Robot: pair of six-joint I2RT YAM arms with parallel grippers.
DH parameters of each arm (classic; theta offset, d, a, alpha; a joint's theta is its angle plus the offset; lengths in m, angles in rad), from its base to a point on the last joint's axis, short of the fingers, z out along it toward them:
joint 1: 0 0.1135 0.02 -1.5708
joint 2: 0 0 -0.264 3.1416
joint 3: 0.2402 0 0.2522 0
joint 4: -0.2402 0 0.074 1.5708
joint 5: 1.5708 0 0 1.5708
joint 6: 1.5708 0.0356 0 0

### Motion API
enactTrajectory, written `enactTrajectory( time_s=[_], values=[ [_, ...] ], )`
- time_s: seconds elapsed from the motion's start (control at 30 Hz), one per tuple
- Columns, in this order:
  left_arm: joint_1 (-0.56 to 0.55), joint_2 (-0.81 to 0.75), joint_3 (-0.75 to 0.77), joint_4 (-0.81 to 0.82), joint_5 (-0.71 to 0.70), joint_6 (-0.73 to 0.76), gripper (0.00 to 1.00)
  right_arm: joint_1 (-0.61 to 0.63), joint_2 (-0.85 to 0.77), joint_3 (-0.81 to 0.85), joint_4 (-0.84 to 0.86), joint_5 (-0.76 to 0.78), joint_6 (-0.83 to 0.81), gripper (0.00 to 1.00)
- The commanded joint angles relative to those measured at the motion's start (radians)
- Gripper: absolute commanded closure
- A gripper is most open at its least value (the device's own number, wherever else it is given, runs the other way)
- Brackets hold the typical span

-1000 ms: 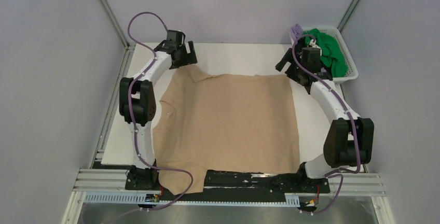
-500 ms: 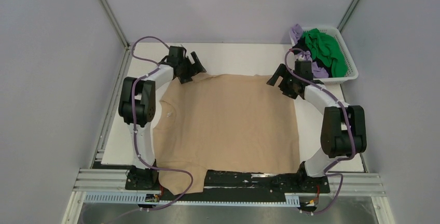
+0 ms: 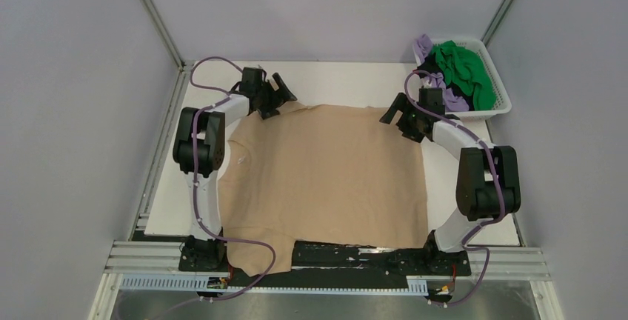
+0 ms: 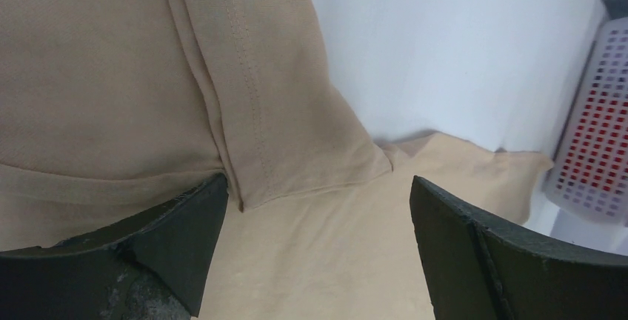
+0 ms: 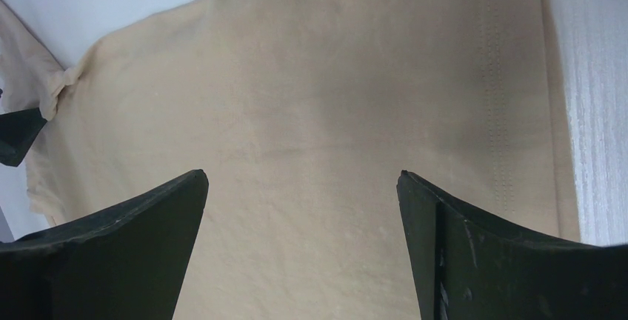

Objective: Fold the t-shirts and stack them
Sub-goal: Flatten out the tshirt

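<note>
A tan t-shirt (image 3: 326, 175) lies spread flat on the white table (image 3: 341, 83), one sleeve hanging over the near edge. My left gripper (image 3: 278, 99) is open over the shirt's far left corner; in the left wrist view (image 4: 315, 187) a folded-over sleeve (image 4: 274, 112) lies between its fingers. My right gripper (image 3: 398, 118) is open over the far right corner; the right wrist view (image 5: 302, 179) shows flat tan cloth (image 5: 311, 112) with a stitched hem. Green (image 3: 463, 68), lilac (image 3: 423, 43) and black shirts lie bunched in the basket.
A white lattice basket (image 3: 498, 107) stands at the table's far right corner, just behind my right arm. Grey walls close in on both sides. A metal rail (image 3: 148, 257) runs along the near edge with both arm bases.
Both grippers have come down and inward from the far edge to the tan shirt's far corners. The right arm has moved clear of the basket, uncovering the shirts in it.
</note>
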Motion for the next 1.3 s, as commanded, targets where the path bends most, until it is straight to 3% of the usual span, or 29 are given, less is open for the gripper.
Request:
enactTrajectory(
  time_s=[0.0,0.23,0.43,0.73,1.03,1.27],
  values=[
    [-0.001,0.048,0.018,0.183,0.092,-0.084,0.00,0.001,0.010,0.020,0.045,0.004,-0.008,0.00],
    [-0.003,0.105,0.045,0.400,0.148,-0.195,0.00,0.001,0.035,0.031,0.045,0.013,-0.013,0.00],
    [-0.008,0.177,0.100,0.482,0.195,-0.261,0.00,0.001,0.062,0.044,0.045,0.011,-0.014,0.00],
    [-0.042,0.163,0.112,0.546,0.211,-0.238,0.00,0.001,0.071,0.045,0.044,0.018,-0.019,0.00],
    [-0.053,0.227,0.178,0.482,0.185,-0.230,0.02,-0.001,0.071,0.040,0.041,0.025,-0.022,0.00],
    [-0.072,0.192,0.192,0.234,0.047,-0.134,0.04,-0.001,0.064,0.037,0.036,0.034,-0.023,0.00]
  ],
)
